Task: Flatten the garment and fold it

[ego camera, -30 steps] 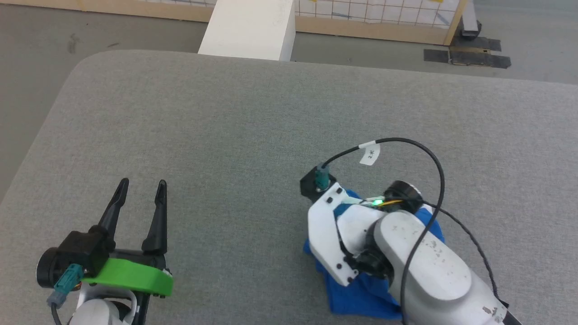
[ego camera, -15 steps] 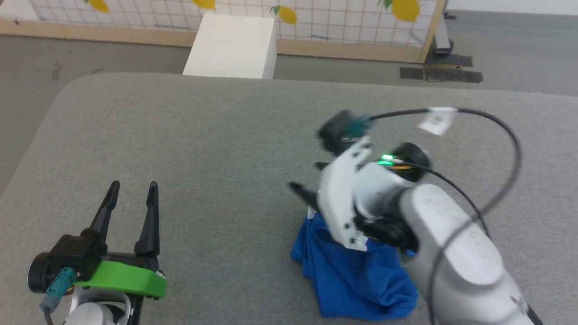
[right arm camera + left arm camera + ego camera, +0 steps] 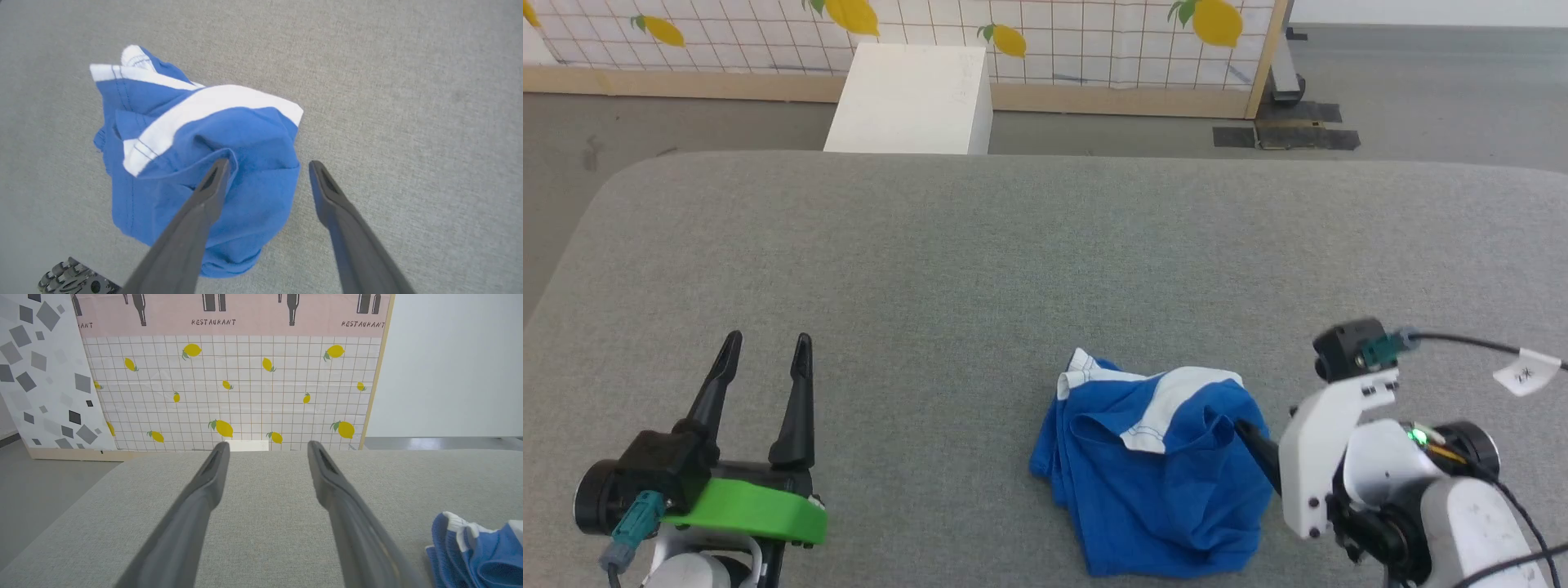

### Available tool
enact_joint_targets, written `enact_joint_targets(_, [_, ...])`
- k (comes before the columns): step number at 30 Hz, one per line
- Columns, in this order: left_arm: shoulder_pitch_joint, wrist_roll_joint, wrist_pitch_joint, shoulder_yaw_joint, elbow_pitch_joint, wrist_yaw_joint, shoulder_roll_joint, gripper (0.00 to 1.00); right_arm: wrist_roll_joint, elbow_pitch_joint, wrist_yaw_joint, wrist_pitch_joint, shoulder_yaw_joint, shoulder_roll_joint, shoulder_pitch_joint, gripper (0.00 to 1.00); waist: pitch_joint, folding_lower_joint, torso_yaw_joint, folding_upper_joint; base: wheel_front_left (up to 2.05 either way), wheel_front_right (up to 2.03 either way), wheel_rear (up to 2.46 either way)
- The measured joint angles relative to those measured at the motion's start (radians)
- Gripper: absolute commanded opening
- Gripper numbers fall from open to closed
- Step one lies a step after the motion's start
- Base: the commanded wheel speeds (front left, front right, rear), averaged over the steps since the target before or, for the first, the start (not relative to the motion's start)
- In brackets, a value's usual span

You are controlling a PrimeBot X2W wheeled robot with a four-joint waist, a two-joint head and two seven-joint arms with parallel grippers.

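My left gripper [image 3: 768, 336] is open and holds nothing, low on the left. My right gripper [image 3: 267, 163] is open too, just beside the garment [image 3: 1152, 482]. The garment lies bunched up on the gray table [image 3: 1013, 245], with its white band on top. Farther off I see a white box [image 3: 907, 98] and a lemon wall [image 3: 1094, 41].

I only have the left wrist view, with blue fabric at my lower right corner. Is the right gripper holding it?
Observer: No. The right gripper is open, astride the garment at its edge, not closed on it.
Operator: Is the garment flat enough to fold?
Observer: No. It lies bunched on the table, with the white band doubled across its top.
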Motion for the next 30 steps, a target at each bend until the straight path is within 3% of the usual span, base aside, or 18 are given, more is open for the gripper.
enact_joint_targets(5, [0.0,0.0,0.0,-0.004,-0.002,0.0,0.001,1.0,0.003,0.013,0.0,-0.018,0.006,0.0,0.024,1.0,0.017,0.0,0.003,0.0,0.0,0.0,0.0])
enact_joint_targets(14, [-0.009,-0.014,0.0,-0.018,-0.002,0.0,0.01,1.0,0.03,0.151,0.0,-0.103,0.135,0.001,-0.043,1.0,0.051,0.0,0.017,0.0,0.0,0.0,0.0])
enact_joint_targets(15, [-0.009,-0.018,0.0,-0.019,-0.002,0.0,0.011,1.0,0.03,0.161,0.0,-0.103,0.141,0.001,-0.049,0.94,0.052,0.0,0.019,0.0,0.0,0.0,0.0])
enact_joint_targets(16, [-0.009,-0.02,0.0,-0.021,0.0,0.0,0.011,1.0,0.034,0.173,0.0,-0.104,0.149,0.001,-0.052,0.38,0.053,0.0,0.022,0.0,0.0,0.0,0.0])
enact_joint_targets(17, [-0.01,-0.021,0.0,-0.022,0.001,0.0,0.012,1.0,0.037,0.182,0.0,-0.108,0.154,0.001,-0.056,0.0,0.053,0.0,0.025,0.0,0.0,0.0,0.0])
enact_joint_targets(23, [-0.01,-0.027,0.0,-0.024,0.009,0.0,0.013,1.0,0.06,0.179,0.0,-0.11,0.198,0.001,-0.069,0.0,0.045,0.0,0.032,0.0,0.0,0.0,0.0])
enact_joint_targets(30, [-0.01,-0.027,0.0,-0.037,0.012,0.0,0.013,1.0,0.125,0.153,0.0,-0.102,0.356,0.0,-0.145,0.0,0.046,0.0,0.034,0.0,0.0,0.0,0.0])
